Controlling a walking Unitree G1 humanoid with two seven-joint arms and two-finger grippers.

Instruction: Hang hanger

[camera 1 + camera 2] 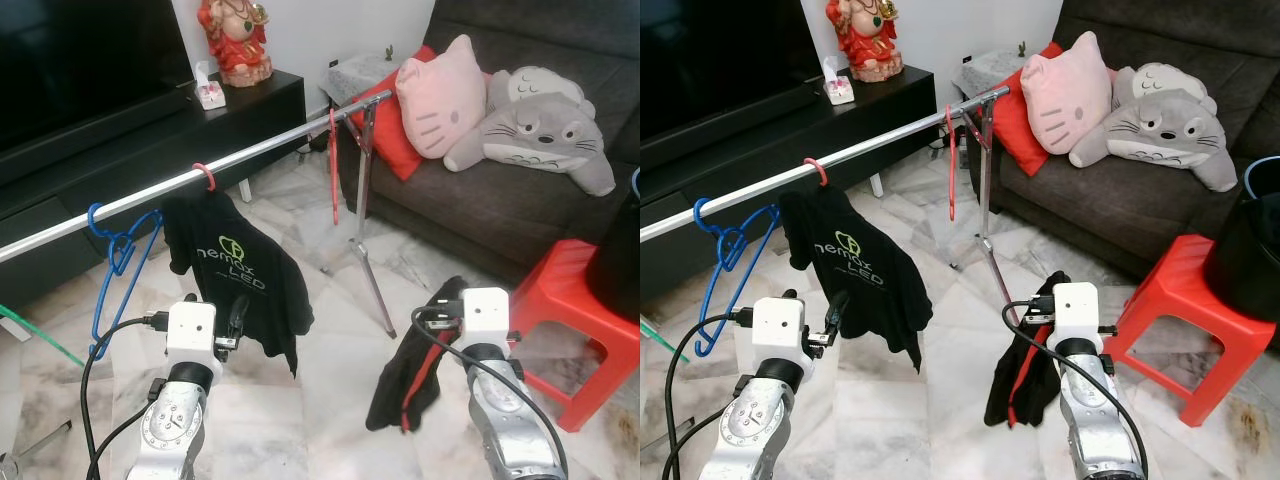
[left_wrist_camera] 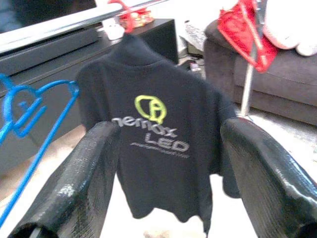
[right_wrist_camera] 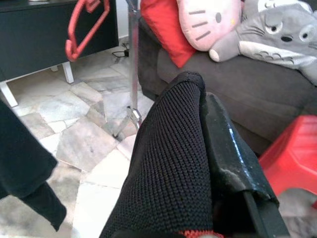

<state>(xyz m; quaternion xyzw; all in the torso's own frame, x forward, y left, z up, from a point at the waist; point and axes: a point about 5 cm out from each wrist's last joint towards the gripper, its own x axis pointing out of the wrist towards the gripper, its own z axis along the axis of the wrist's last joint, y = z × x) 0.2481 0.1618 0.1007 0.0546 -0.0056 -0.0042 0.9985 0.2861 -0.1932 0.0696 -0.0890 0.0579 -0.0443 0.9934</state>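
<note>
While the left tool (image 2: 163, 173) hangs open just in front of the black shirt (image 1: 238, 270), its two fingers (image 2: 79, 178) spread wide apart with the shirt's printed logo showing between them, the right tool (image 3: 208, 148) is clamped on a dark garment (image 1: 408, 375). That garment is black knit with a red edge and droops from the right tool toward the marble floor (image 1: 320, 400), beside the rail's stand (image 1: 362, 210).

A silver rail (image 1: 260, 150) runs across the room from the left edge to the stand near the sofa (image 1: 480, 200). The shirt hangs from it on a red hanger (image 1: 205, 177), whose hook sits over the rail. To the shirt's left a blue hanger (image 1: 115, 265) hangs empty on the rail. Farther along, close to the stand, another red hanger (image 1: 333, 165) hangs empty as well.

On the sofa lie a red cushion (image 1: 395, 120), a pink cat pillow (image 1: 440, 95) and a grey plush (image 1: 540, 125). A red stool (image 1: 570, 320) stands on the floor to the right of the right arm, near the sofa. Behind the rail is a black TV cabinet (image 1: 150, 140) carrying a red figurine (image 1: 235, 40) and a tissue box (image 1: 210, 90).
</note>
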